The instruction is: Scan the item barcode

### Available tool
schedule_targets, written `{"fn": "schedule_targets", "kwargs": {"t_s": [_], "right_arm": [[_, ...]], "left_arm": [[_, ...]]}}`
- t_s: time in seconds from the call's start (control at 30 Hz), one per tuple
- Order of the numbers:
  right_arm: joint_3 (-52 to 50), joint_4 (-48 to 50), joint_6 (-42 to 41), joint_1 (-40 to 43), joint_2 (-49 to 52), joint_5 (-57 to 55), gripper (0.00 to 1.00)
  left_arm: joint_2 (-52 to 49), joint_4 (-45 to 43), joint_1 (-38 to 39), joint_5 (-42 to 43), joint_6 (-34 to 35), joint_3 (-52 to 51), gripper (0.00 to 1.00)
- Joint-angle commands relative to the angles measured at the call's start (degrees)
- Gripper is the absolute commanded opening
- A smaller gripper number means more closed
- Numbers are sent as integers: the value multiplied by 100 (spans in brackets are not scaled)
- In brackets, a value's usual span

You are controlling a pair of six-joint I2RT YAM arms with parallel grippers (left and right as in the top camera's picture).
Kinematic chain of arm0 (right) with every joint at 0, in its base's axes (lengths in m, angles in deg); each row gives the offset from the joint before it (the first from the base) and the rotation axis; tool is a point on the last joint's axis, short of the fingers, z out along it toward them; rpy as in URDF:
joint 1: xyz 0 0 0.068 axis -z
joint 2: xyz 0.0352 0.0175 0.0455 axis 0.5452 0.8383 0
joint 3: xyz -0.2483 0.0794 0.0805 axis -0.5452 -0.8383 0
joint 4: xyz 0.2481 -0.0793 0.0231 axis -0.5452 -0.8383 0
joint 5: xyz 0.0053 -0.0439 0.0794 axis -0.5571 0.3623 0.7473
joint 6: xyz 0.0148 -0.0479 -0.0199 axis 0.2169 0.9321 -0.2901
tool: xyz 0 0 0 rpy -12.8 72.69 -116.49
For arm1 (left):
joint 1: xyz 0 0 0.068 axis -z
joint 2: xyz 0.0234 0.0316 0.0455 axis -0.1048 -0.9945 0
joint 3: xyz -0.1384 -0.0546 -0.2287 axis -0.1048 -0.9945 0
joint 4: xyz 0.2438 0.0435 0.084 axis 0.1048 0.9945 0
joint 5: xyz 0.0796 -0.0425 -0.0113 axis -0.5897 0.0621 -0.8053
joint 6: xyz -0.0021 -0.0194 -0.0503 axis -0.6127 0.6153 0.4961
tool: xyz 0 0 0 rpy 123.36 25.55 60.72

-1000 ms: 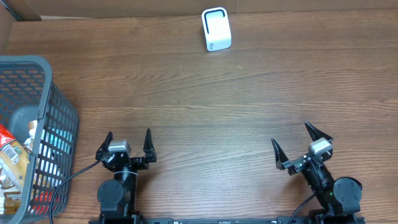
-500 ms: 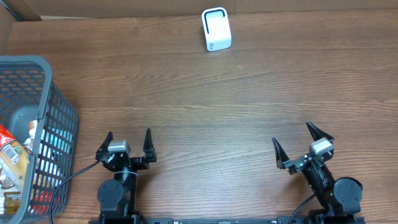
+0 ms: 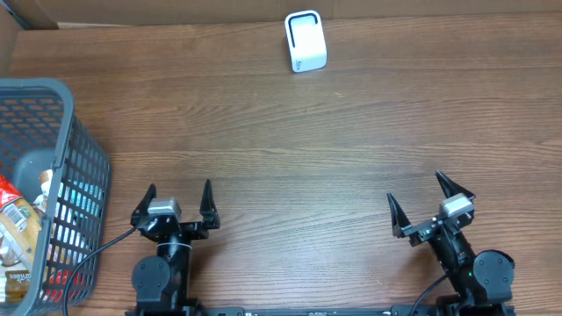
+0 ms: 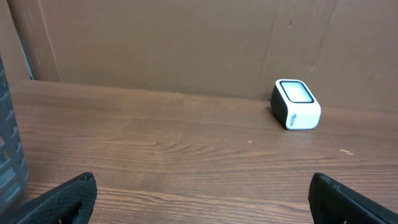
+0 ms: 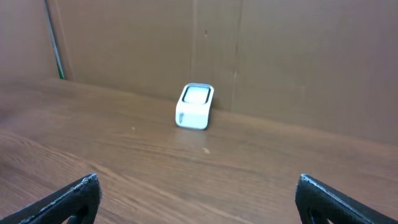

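At the near edge of the counter (image 3: 307,132) the left tool (image 3: 179,193) and the right tool (image 3: 414,189) sit side by side, well apart from each other. Both have their jaws spread wide and nothing between them. In the left wrist view only the dark fingers (image 4: 62,200) show at the bottom corners, with bare wood grain between them. The right wrist view shows the same, its fingers (image 5: 69,198) low at either side. A black cable (image 3: 97,254) runs from the left tool's head toward the left.

Left of the left tool stands a grey mesh basket (image 3: 83,175), cut off by the picture's edge. Packets (image 3: 13,230) lie inside it, one red and brown; their barcodes cannot be made out.

Far across the counter, beyond both tools, the white scanner (image 3: 306,41) stands on the wood, its pale window framed by a dark rim. It appears right of centre from the left wrist (image 4: 296,104) and left of centre from the right wrist (image 5: 195,106). Just behind it rises a brown cardboard wall (image 4: 186,43).
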Motion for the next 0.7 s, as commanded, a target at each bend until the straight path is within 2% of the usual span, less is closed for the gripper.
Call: {"fn": "schedule_targets", "kwargs": {"t_s": [0.0,0.37,0.53,0.67], "right_arm": [[581,-214,-13,-28,-57,-59,100],[1790,-1067,-13,-28,-55,-59,100],[2481,-1515,-15,-28,136,-59,100],[3045,-1834,-15,-28,529,-55,100]], "left_arm": [[63,297,9,92,70,466,100],[15,890,11,245,66,1425,100],[-492,918,11,621,61,2048,100],[-1261,1071,11,887,35,2796,100]]}}
